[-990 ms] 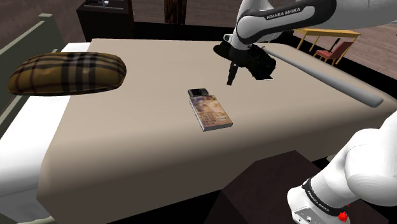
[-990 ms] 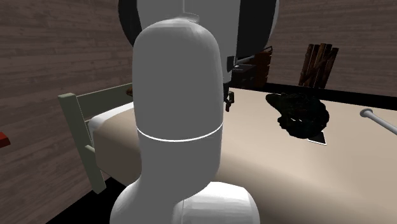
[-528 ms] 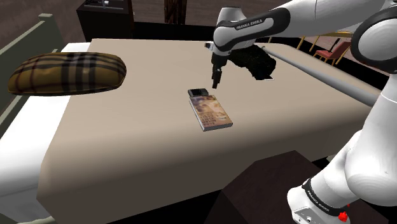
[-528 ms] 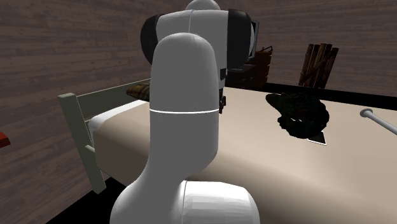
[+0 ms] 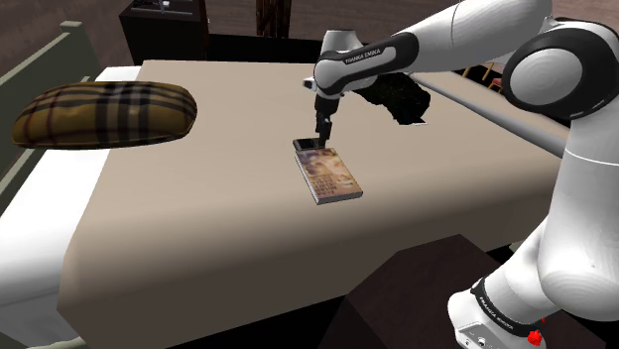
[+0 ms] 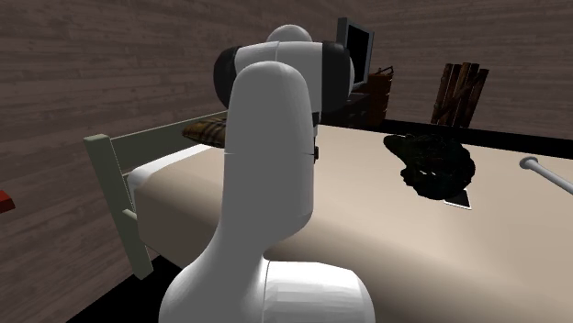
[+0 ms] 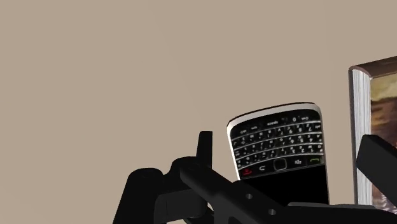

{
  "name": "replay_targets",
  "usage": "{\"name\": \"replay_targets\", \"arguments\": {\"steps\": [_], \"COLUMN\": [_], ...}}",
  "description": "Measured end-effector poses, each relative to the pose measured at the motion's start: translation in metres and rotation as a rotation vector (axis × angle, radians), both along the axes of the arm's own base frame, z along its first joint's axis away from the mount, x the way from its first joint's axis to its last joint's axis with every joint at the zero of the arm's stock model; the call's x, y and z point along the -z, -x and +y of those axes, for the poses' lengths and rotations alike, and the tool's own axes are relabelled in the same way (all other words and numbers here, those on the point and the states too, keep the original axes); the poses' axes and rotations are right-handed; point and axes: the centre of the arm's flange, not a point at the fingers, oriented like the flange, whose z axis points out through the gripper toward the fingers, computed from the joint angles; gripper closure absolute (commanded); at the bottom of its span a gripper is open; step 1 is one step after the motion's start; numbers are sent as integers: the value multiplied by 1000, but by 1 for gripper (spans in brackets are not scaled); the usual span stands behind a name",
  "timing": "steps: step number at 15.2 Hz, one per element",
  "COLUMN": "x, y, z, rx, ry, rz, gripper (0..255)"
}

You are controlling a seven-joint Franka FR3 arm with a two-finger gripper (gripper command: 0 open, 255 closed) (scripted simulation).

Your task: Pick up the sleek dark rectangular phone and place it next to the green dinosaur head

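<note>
Now the fingers (image 7: 379,160) have swung from the dinosaur head (image 5: 399,97) to hang spread wide over the phone (image 7: 280,149), ready to descend.

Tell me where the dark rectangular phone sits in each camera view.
Shoulder view: dark rectangular phone at the far end of the brown book.
Second exterior view: apparently hidden behind the white arm.
Wrist view: between the end effector's open fingers.
Shared landmark: beige bedcover.

The book (image 5: 327,174) is my one close obstacle, with the phone (image 5: 309,145) lying just beside it. Around the book the bed cover (image 5: 198,218) lies bare; the dark dinosaur head (image 5: 397,97) and plaid pillow (image 5: 104,114) sit well apart from it.
</note>
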Motion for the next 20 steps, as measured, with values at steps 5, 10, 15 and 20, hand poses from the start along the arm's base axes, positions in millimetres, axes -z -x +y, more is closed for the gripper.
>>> {"name": "replay_targets", "arguments": {"steps": [5,10,15,20], "x": [16,17,17,17], "y": [-1,-1,-1,-1], "z": [-1,-1,1,1], "rx": [1,1,-1,-2], "ry": [0,0,0,-1], "rz": [-5,-7,-5,-4], "gripper": [0,255,255,255]}}
